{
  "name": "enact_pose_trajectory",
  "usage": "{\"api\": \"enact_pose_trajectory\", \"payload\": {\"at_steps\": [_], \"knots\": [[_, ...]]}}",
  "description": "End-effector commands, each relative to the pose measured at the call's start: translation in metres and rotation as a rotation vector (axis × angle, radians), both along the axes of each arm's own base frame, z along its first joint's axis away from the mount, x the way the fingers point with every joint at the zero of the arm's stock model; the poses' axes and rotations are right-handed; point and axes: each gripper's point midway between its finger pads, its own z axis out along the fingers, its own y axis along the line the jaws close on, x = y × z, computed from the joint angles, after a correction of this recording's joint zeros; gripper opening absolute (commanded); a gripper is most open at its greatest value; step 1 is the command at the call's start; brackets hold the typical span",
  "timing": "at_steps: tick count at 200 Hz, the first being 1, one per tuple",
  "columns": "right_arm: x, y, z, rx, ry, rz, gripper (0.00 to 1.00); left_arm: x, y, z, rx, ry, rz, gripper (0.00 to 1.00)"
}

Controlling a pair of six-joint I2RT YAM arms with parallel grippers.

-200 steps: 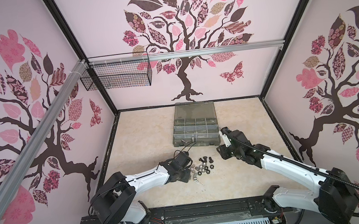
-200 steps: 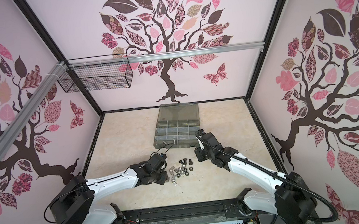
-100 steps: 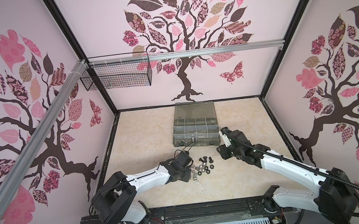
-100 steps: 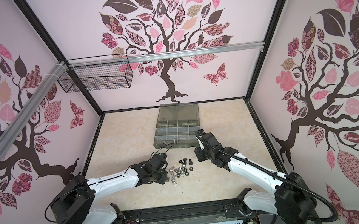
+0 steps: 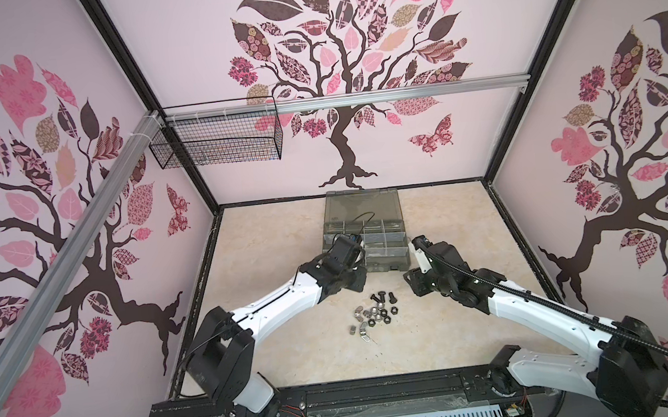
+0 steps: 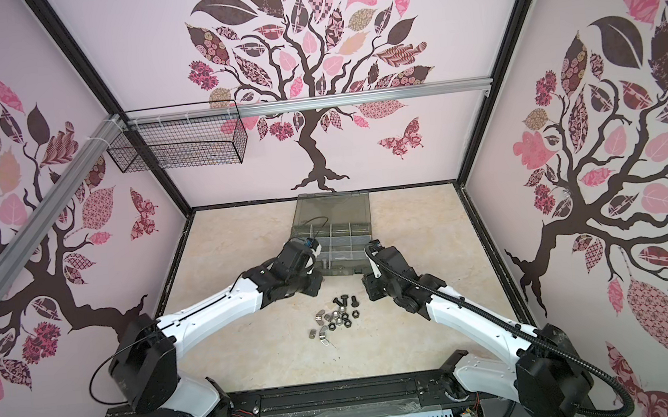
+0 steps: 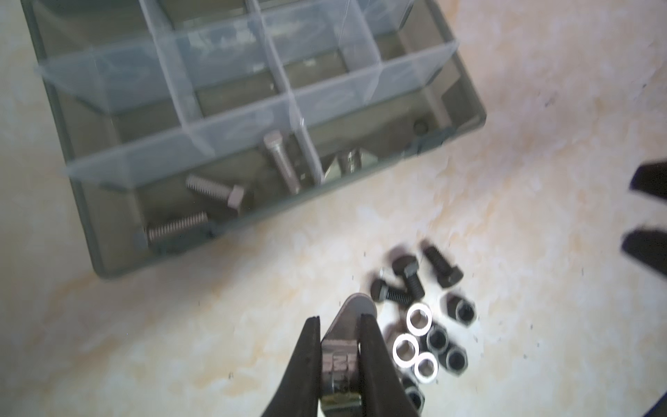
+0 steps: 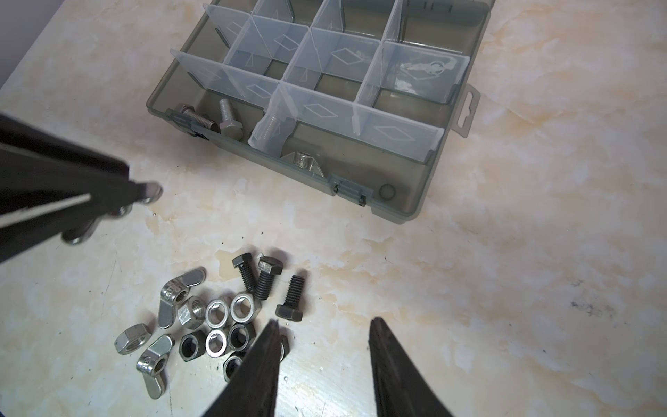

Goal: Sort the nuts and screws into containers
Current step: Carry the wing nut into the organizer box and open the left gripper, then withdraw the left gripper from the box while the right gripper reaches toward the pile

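Note:
My left gripper (image 7: 339,318) is shut on a silver wing nut (image 7: 341,355) and holds it above the table, between the loose pile and the open organizer case (image 8: 397,196). From the right wrist view that wing nut (image 8: 148,189) sticks out past the left fingertips. The pile (image 5: 371,312) holds three black screws (image 8: 267,278) and several silver and black nuts (image 8: 216,317), two wing nuts among them. Silver screws (image 8: 228,117) lie in the containers' near-left compartment, and a wing nut (image 8: 303,160) lies in the one beside it. My right gripper (image 8: 324,321) hovers open beside the pile's right edge, holding nothing.
The case's smoky lid (image 5: 361,205) lies flat towards the back wall. A black wire basket (image 5: 217,145) hangs on the rail at the back left. Patterned walls close in the beige table on three sides.
My left gripper has shut on a wing nut at the pile's left side and lifted it towards the case. The right arm has stayed where it was.

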Motion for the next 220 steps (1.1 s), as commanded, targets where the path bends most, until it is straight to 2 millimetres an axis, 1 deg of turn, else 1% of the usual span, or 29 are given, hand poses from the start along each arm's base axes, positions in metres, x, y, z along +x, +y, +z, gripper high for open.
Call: {"api": "enact_pose_trajectory", "payload": {"at_steps": [1, 6, 20, 24, 32, 43, 59, 82, 90, 106, 128, 140, 150, 152, 165, 180, 192, 195, 199, 201, 206, 208, 220], "knots": [[-0.002, -0.005, 0.009, -0.013, -0.019, -0.003, 0.43, 0.028, -0.028, 0.007, 0.006, -0.032, -0.079, 0.17], [-0.003, -0.006, 0.009, -0.014, -0.019, -0.005, 0.43, 0.036, -0.034, 0.010, 0.004, -0.040, -0.086, 0.17], [-0.003, -0.006, 0.012, -0.007, -0.025, -0.007, 0.44, 0.054, -0.046, 0.006, 0.017, -0.038, -0.092, 0.17], [-0.003, -0.006, 0.013, -0.007, -0.027, -0.007, 0.44, 0.058, -0.049, 0.007, 0.018, -0.042, -0.092, 0.17], [-0.004, -0.006, 0.014, -0.004, -0.030, -0.007, 0.44, 0.066, -0.053, 0.000, 0.024, -0.030, -0.094, 0.17], [-0.004, -0.007, 0.015, -0.006, -0.031, -0.010, 0.43, 0.075, -0.060, -0.003, 0.016, -0.030, -0.096, 0.17], [-0.005, -0.009, 0.015, -0.010, -0.031, -0.013, 0.43, 0.082, -0.069, -0.010, 0.013, -0.023, -0.104, 0.19], [-0.006, -0.010, 0.014, -0.018, -0.025, -0.015, 0.44, 0.091, -0.074, -0.020, 0.024, -0.010, -0.096, 0.23], [-0.006, -0.010, 0.014, -0.017, -0.024, -0.016, 0.44, 0.092, -0.075, -0.024, 0.027, -0.005, -0.093, 0.27], [-0.007, -0.011, 0.013, -0.015, -0.019, -0.020, 0.44, 0.094, -0.074, -0.026, 0.019, 0.000, -0.081, 0.36], [-0.007, -0.012, 0.010, -0.021, -0.015, -0.027, 0.44, 0.093, -0.073, -0.022, -0.002, -0.006, -0.074, 0.42], [-0.006, -0.012, 0.008, -0.031, -0.010, -0.025, 0.43, 0.092, -0.070, -0.013, -0.031, -0.014, -0.064, 0.42], [-0.005, -0.013, 0.006, -0.044, 0.000, -0.025, 0.44, 0.089, -0.068, -0.010, -0.062, -0.009, -0.054, 0.42], [-0.005, -0.012, 0.006, -0.046, 0.001, -0.025, 0.44, 0.089, -0.067, -0.005, -0.074, -0.016, -0.055, 0.42], [-0.004, -0.013, 0.006, -0.058, 0.007, -0.025, 0.43, 0.084, -0.062, 0.003, -0.120, -0.020, -0.047, 0.43], [-0.005, -0.013, 0.005, -0.057, 0.003, -0.024, 0.43, 0.077, -0.051, 0.014, -0.150, -0.027, -0.034, 0.42], [-0.005, -0.011, 0.004, -0.050, 0.000, -0.014, 0.44, 0.067, -0.040, 0.023, -0.155, -0.037, -0.026, 0.43], [-0.005, -0.011, 0.004, -0.050, 0.000, -0.012, 0.44, 0.065, -0.036, 0.022, -0.152, -0.037, -0.022, 0.43], [-0.005, -0.010, 0.003, -0.051, 0.004, -0.007, 0.44, 0.062, -0.032, 0.027, -0.157, -0.045, -0.021, 0.42], [-0.005, -0.010, 0.003, -0.053, 0.003, -0.005, 0.44, 0.060, -0.029, 0.026, -0.154, -0.044, -0.017, 0.43], [-0.005, -0.009, 0.002, -0.054, 0.007, 0.004, 0.44, 0.055, -0.024, 0.031, -0.160, -0.054, -0.016, 0.42], [-0.005, -0.008, 0.002, -0.055, 0.009, 0.006, 0.44, 0.053, -0.022, 0.029, -0.156, -0.053, -0.013, 0.42], [-0.005, -0.006, -0.001, -0.061, 0.018, 0.026, 0.43, 0.042, -0.007, 0.036, -0.167, -0.066, 0.008, 0.43]]}}
